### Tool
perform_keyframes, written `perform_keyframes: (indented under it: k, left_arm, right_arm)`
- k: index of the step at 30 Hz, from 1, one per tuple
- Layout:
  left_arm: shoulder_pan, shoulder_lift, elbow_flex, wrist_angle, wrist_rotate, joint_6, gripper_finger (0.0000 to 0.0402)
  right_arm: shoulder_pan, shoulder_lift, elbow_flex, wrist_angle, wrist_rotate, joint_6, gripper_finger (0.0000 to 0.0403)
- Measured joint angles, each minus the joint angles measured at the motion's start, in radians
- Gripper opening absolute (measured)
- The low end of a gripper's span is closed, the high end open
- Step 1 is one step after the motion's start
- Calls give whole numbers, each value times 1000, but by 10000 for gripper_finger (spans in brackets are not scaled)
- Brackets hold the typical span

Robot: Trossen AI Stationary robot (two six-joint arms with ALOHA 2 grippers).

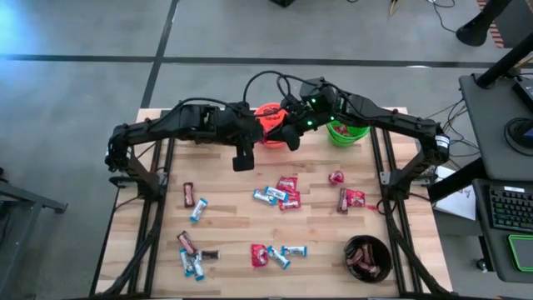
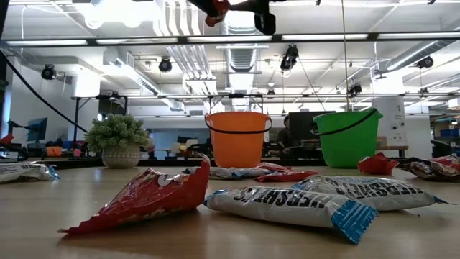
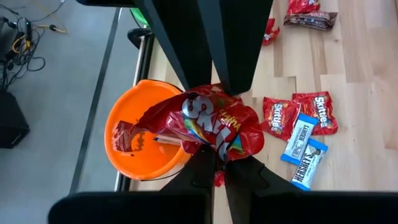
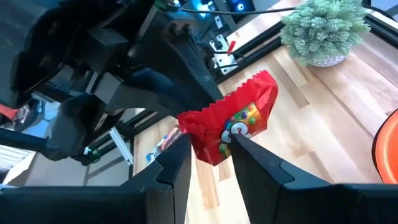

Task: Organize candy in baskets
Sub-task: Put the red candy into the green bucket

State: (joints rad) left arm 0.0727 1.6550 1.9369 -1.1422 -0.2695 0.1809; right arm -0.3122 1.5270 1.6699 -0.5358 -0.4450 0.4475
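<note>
Above orange pail (image 1: 268, 125) — both grippers, left gripper (image 3: 217, 163) and right gripper (image 4: 210, 144), apparently pinching red packet (image 3: 214, 121).

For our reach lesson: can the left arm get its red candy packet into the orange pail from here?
Probably yes. The left gripper holds the red packet partly over the orange pail, whose mouth is open. The right gripper, at the same red packet, hangs close by.

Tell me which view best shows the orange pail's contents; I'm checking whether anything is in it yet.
The left wrist view: it looks down into the orange pail, showing a brown wrapped candy inside. The high view mostly hides it under the arms. The low view shows only its outer wall. The right wrist view catches just an orange edge.
</note>
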Motion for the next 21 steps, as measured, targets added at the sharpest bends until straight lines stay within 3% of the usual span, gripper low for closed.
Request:
perform_keyframes:
  k: [21]
  left_arm:
    - [1,0,0,48,1,28,0]
  right_arm:
    - [0,26,0,66,5,16,109]
